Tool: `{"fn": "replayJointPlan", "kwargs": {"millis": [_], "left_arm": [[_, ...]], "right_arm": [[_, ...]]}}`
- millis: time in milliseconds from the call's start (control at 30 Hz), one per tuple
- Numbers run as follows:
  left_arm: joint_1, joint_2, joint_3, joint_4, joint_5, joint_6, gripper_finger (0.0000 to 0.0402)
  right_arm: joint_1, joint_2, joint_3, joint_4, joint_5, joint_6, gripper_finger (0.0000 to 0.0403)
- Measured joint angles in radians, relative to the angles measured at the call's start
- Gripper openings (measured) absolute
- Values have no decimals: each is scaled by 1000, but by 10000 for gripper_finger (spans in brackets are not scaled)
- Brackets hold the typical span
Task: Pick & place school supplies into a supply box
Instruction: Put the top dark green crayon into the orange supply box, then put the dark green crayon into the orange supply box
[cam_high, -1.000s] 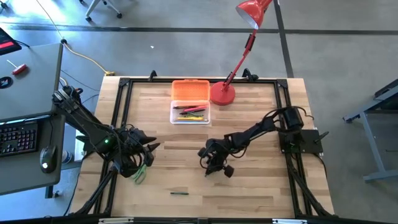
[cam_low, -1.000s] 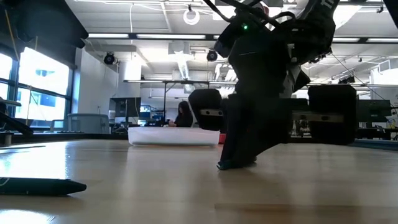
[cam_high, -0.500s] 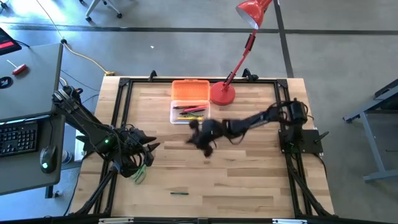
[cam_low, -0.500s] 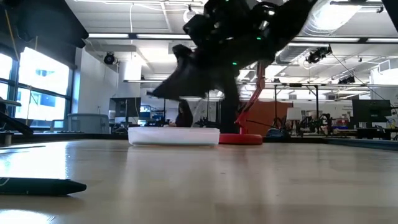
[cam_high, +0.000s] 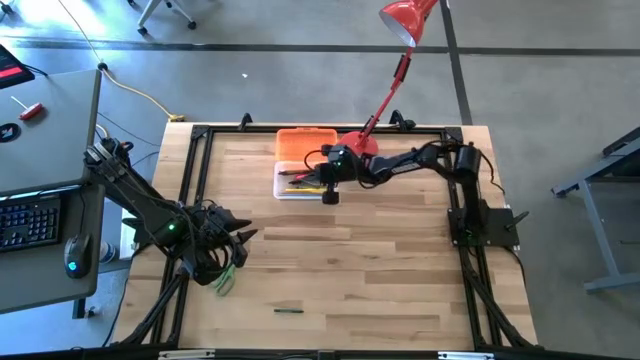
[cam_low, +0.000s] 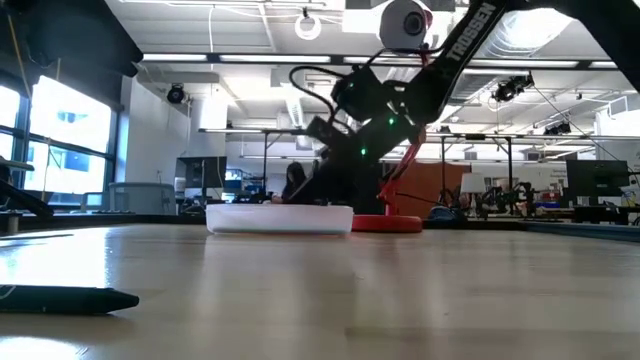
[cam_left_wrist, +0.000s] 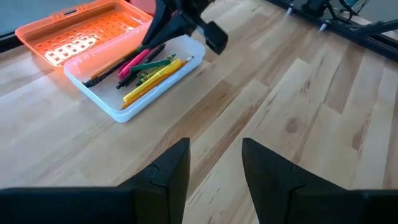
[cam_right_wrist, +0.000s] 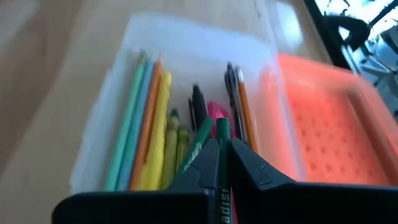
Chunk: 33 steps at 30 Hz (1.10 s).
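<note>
Right gripper (cam_right_wrist: 221, 149) above clear plastic supply box (cam_high: 283, 191), fingers clamped on slim green pen (cam_right_wrist: 221, 134), bumpy orange lid (cam_high: 305, 144) open flat, left gripper (cam_left_wrist: 214, 168) fingers parted, empty, near table's left edge.

The right gripper (cam_low: 322, 185) hung tilted just above the box (cam_low: 279, 218); whether it held anything could not be told. A red lamp base (cam_low: 386, 223) sat beside it, and a dark marker (cam_low: 68, 299) lay well apart.
</note>
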<state>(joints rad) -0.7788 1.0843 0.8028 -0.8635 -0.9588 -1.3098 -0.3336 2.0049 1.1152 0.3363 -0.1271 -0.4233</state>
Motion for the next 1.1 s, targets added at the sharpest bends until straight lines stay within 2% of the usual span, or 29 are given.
{"fn": "replayJointPlan", "kwargs": {"millis": [167,367,533,633,700,800,933,1100], "left_arm": [[0,0,0,0,-5,0,177],[0,0,0,0,-5,0,177],[0,0,0,0,-4,0,177],[0,0,0,0,5,2,177],[0,0,0,1,28,5,177],[0,1,0,19,118,31,177],[0,52,-31,250,256,248,177],[-1,171,-63,757,480,679,177]], "right_arm": [[9,19,0,38,18,-37,14],[23,19,0,88,99,-46,54],[57,19,0,131,94,-51,85],[96,19,0,146,94,8,97],[128,19,0,158,95,41,101],[181,19,0,155,100,46,103],[244,19,0,156,171,46,103],[313,19,0,163,304,42,103]]}}
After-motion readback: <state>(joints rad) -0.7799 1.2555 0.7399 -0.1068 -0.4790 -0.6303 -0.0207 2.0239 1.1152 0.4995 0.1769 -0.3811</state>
